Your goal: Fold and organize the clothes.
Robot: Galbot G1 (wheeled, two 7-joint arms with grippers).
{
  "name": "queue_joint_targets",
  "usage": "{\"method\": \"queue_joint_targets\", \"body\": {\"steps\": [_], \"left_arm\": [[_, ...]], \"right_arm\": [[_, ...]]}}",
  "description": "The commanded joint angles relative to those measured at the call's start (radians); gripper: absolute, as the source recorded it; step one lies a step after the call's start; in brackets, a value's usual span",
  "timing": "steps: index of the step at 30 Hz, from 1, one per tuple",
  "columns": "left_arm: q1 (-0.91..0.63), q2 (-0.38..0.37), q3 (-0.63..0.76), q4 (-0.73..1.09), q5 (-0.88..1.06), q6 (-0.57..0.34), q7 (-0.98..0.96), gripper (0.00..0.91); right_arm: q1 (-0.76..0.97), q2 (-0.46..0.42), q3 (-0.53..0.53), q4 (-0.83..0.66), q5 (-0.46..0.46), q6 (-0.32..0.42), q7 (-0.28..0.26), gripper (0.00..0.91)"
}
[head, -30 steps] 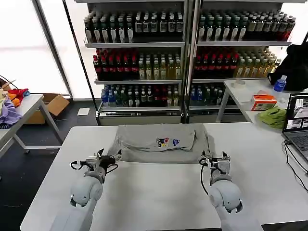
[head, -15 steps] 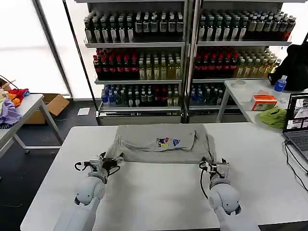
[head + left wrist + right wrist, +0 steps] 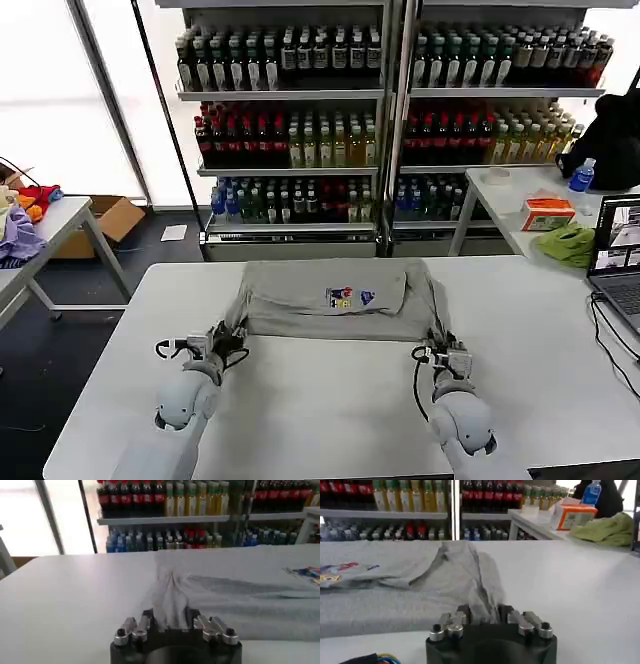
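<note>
Two end effectors, left point(image 3: 228, 341) and right point(image 3: 441, 352), clamped on T-shirt point(image 3: 335, 297) corners (near edge)

T-shirt point(image 3: 330, 298) logo: unreadable | laptop point(image 3: 621, 262): cut by frame edge

A shop: shelves point(image 3: 290, 130) stocked with bottled drinks point(image 3: 300, 140).

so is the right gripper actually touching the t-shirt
Touching. In the right wrist view, the right gripper has a bunched fold of the T-shirt pinched between its fingers.
</note>
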Motion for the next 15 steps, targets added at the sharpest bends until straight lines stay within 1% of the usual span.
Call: {"method": "queue_joint_targets", "body": {"steps": [1,3,8,11,15], "left_arm": [[0.027,0.004,0.002,-0.035,0.006,-0.005,-0.002,0.0],[0.034,0.004,0.003,-0.046,0.008,-0.008,-0.002,0.0],[0.083,-0.003,0.007,-0.113,0.041,-0.012,-0.008,0.0],[0.144,0.003,0.005,-0.214,0.06,-0.014,-0.011,0.01],[0.222,0.024,-0.026,-0.348,0.055,-0.007,-0.017,0.0]], "right_arm": [[-0.017,0.003,-0.002,0.007,0.006,0.01,0.003,0.0],[-0.022,0.001,-0.002,0.027,0.004,0.009,0.004,0.0],[-0.054,-0.003,-0.002,0.129,-0.022,0.003,0.003,0.0],[-0.083,-0.002,-0.005,0.204,-0.03,-0.002,0.006,0.0],[-0.122,-0.007,-0.012,0.288,-0.044,-0.01,0.016,0.0]]}}
